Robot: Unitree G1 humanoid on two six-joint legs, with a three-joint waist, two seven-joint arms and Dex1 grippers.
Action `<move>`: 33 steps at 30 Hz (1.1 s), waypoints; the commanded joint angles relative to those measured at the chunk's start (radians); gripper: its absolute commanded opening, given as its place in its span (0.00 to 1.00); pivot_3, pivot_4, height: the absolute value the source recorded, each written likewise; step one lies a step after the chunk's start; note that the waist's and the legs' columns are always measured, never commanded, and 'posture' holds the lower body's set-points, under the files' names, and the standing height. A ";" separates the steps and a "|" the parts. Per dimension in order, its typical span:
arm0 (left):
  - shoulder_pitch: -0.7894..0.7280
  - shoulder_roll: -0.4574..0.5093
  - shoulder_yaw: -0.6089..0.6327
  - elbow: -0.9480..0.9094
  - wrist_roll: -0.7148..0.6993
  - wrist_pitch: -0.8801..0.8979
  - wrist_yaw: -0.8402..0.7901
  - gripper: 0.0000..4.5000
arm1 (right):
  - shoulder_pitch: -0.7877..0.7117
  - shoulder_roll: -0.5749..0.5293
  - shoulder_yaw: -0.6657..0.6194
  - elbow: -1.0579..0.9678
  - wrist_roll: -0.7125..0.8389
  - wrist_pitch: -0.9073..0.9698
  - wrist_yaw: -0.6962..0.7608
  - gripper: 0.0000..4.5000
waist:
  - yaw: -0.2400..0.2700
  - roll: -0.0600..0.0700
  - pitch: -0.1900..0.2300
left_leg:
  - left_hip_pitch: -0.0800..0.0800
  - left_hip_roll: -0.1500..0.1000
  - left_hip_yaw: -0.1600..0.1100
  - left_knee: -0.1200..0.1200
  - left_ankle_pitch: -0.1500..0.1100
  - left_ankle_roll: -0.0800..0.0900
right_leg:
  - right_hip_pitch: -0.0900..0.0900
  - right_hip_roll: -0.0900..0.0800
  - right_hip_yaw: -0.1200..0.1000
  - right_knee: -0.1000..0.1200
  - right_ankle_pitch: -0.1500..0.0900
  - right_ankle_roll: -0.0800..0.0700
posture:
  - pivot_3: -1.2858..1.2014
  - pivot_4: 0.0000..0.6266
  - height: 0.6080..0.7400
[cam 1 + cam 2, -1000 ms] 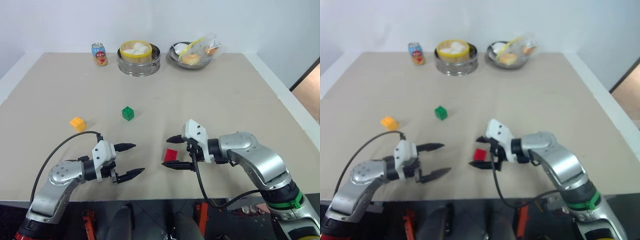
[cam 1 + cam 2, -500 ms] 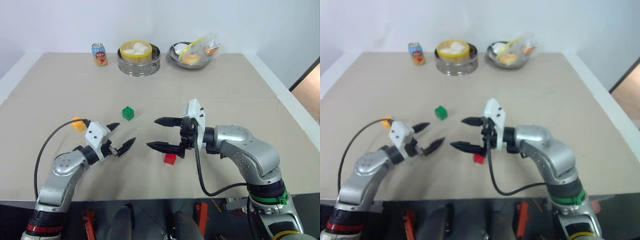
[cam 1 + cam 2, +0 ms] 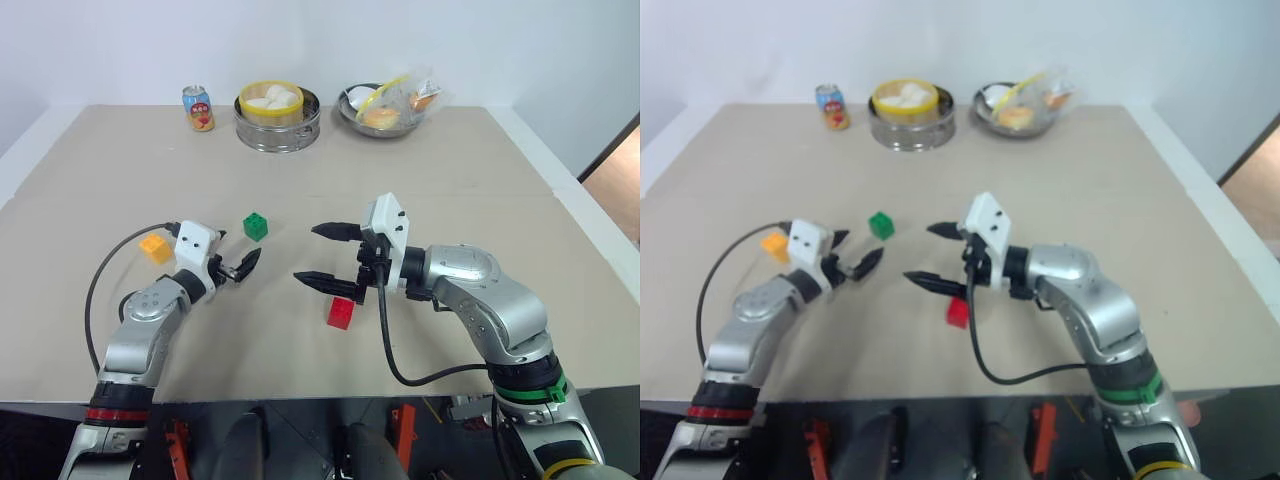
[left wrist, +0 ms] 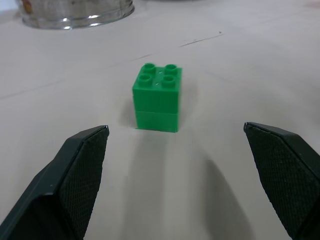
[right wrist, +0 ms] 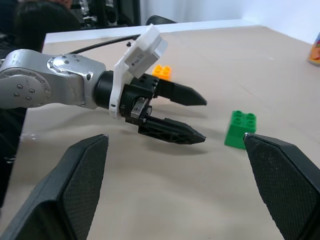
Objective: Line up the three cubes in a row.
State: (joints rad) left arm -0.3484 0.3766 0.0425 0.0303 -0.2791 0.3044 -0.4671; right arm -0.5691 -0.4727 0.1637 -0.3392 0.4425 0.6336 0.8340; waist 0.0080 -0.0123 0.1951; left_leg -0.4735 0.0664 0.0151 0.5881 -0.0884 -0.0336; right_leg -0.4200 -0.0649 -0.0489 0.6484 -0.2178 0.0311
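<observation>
The green cube (image 3: 256, 226) stands on the tan table (image 3: 450, 200), studs up. My left gripper (image 3: 240, 248) is open just short of it, pointing at it, and the cube (image 4: 157, 97) sits centred ahead of the wide-apart fingers. The orange-yellow cube (image 3: 155, 247) lies to the left, behind that wrist. Nearer the front edge rests the red cube (image 3: 340, 313), free, just below my right gripper (image 3: 306, 253). That gripper hovers open, pointing left toward the left gripper (image 5: 205, 120). The right wrist view also shows the green cube (image 5: 240, 130) and the orange-yellow cube (image 5: 161, 72).
At the table's far edge stand a drink can (image 3: 198, 108), a metal steamer (image 3: 277, 117) with buns, and a metal bowl (image 3: 390, 108) holding bagged food. The table's front edge (image 3: 600, 255) drops off beneath my right arm.
The left gripper moved forward and swung round to face the green cube. The right gripper, which was around the red cube, rose off it and left it on the table.
</observation>
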 commanded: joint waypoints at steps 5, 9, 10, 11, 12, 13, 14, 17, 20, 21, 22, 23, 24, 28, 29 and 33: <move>-0.077 0.009 0.002 0.095 0.041 -0.050 -0.033 1.00 | -0.018 0.012 -0.004 0.002 -0.028 -0.026 -0.033 0.99 | 0.000 0.000 0.000 | 0.000 0.000 0.000 0.000 0.000 0.000 | 0.000 0.000 0.000 0.000 0.000 0.000 | 0.52 0.24 1.00; -0.118 0.007 -0.005 0.163 0.049 -0.089 -0.074 1.00 | 0.009 0.012 0.010 0.022 -0.064 -0.053 -0.043 0.99 | 0.000 0.000 0.000 | 0.000 0.000 0.000 0.000 0.000 0.000 | 0.000 0.000 0.000 0.000 0.000 0.000 | 0.52 0.24 1.00; -0.131 0.005 -0.006 0.186 0.054 -0.098 -0.079 1.00 | 0.015 0.013 0.013 0.026 -0.075 -0.062 -0.048 0.99 | 0.000 0.000 0.000 | 0.000 0.000 0.000 0.000 0.000 0.000 | 0.000 0.000 0.000 0.000 0.000 0.000 | 0.52 0.24 1.00; -0.143 0.004 -0.007 0.207 0.059 -0.107 -0.085 1.00 | 0.020 0.013 0.016 0.029 -0.085 -0.070 -0.052 0.99 | 0.000 0.000 0.000 | 0.000 0.000 0.000 0.000 0.000 0.000 | 0.000 0.000 0.000 0.000 0.000 0.000 | 0.52 0.24 1.00; -0.156 0.004 -0.009 0.229 0.065 -0.119 -0.091 1.00 | 0.025 0.014 0.020 0.034 -0.096 -0.082 -0.056 0.99 | 0.000 0.000 0.000 | 0.000 0.000 0.000 0.000 0.000 0.000 | 0.000 0.000 0.001 0.000 0.000 0.000 | 0.52 0.24 1.00; -0.170 0.002 -0.009 0.250 0.068 -0.128 -0.095 1.00 | 0.028 0.014 0.023 0.039 -0.105 -0.093 -0.059 0.99 | 0.000 0.000 0.000 | 0.000 0.000 0.000 0.000 0.000 0.000 | 0.000 0.001 0.001 0.000 0.000 0.000 | 0.52 0.24 1.00; -0.181 0.000 -0.007 0.267 0.070 -0.135 -0.100 1.00 | 0.031 0.016 0.026 0.043 -0.114 -0.105 -0.063 0.99 | 0.000 0.000 0.000 | 0.000 0.000 0.000 0.000 0.000 0.000 | 0.000 0.001 0.001 0.000 0.001 0.000 | 0.52 0.24 1.00; -0.209 -0.003 -0.007 0.317 0.081 -0.161 -0.111 1.00 | 0.040 0.026 0.029 0.061 -0.139 -0.135 -0.076 0.99 | 0.000 -0.001 0.000 | 0.000 0.000 0.000 0.000 0.001 0.001 | 0.000 0.001 0.001 0.000 0.001 0.001 | 0.52 0.24 1.00; -0.237 -0.007 -0.008 0.374 0.092 -0.192 -0.128 1.00 | 0.050 0.042 0.032 0.081 -0.161 -0.162 -0.091 0.99 | 0.000 -0.001 0.000 | 0.000 0.000 0.000 0.000 0.001 0.001 | 0.000 0.001 0.001 0.000 0.001 0.001 | 0.52 0.24 1.00; -0.249 -0.010 -0.010 0.397 0.096 -0.203 -0.132 1.00 | 0.054 0.049 0.034 0.089 -0.169 -0.170 -0.097 0.99 | 0.000 -0.001 0.000 | 0.000 0.000 0.000 0.000 0.001 0.001 | 0.000 0.002 0.001 0.000 0.001 0.002 | 0.52 0.24 1.00; -0.263 -0.013 -0.014 0.420 0.099 -0.216 -0.141 1.00 | 0.058 0.054 0.035 0.096 -0.175 -0.178 -0.101 0.99 | 0.000 -0.001 0.000 | 0.000 0.000 0.000 0.000 0.001 0.001 | 0.000 0.002 0.002 0.000 0.001 0.002 | 0.52 0.24 1.00; -0.275 -0.016 -0.015 0.441 0.102 -0.228 -0.149 1.00 | 0.061 0.058 0.036 0.100 -0.180 -0.183 -0.102 0.99 | 0.000 -0.001 0.000 | 0.000 0.000 0.000 0.000 0.001 0.001 | 0.000 0.002 0.002 0.000 0.001 0.002 | 0.52 0.24 1.00; -0.286 -0.019 -0.014 0.459 0.103 -0.238 -0.155 1.00 | 0.065 0.062 0.037 0.102 -0.183 -0.186 -0.104 0.99 | 0.000 -0.001 0.000 | 0.000 0.000 0.000 0.000 0.001 0.001 | 0.000 0.002 0.002 0.000 0.001 0.002 | 0.52 0.24 1.00; -0.337 -0.024 -0.015 0.547 0.118 -0.281 -0.169 1.00 | 0.072 0.071 0.039 0.109 -0.198 -0.197 -0.106 0.99 | 0.000 -0.001 0.000 | 0.000 0.000 0.000 0.000 0.001 0.002 | 0.000 0.002 0.003 0.000 0.002 0.002 | 0.52 0.24 1.00; -0.350 -0.027 -0.015 0.572 0.122 -0.293 -0.172 1.00 | 0.071 0.073 0.038 0.113 -0.202 -0.200 -0.107 0.99 | 0.000 -0.001 0.000 | 0.000 0.000 0.000 0.000 0.001 0.002 | 0.000 0.002 0.003 0.000 0.002 0.002 | 0.52 0.24 1.00; -0.411 -0.037 -0.015 0.678 0.132 -0.339 -0.187 1.00 | 0.068 0.072 0.033 0.127 -0.217 -0.213 -0.110 0.99 | 0.000 -0.001 0.000 | 0.000 0.000 0.000 0.000 0.001 0.002 | 0.000 0.003 0.004 0.000 0.002 0.003 | 0.52 0.24 1.00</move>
State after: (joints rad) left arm -0.7191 0.3356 0.0164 0.6799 -0.1535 0.0059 -0.6427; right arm -0.4880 -0.4028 0.2045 -0.2040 0.2299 0.4451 0.7313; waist 0.0082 -0.0132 0.1947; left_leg -0.4735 0.0664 0.0151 0.5885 -0.0871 -0.0319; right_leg -0.4199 -0.0614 -0.0448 0.6485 -0.2158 0.0337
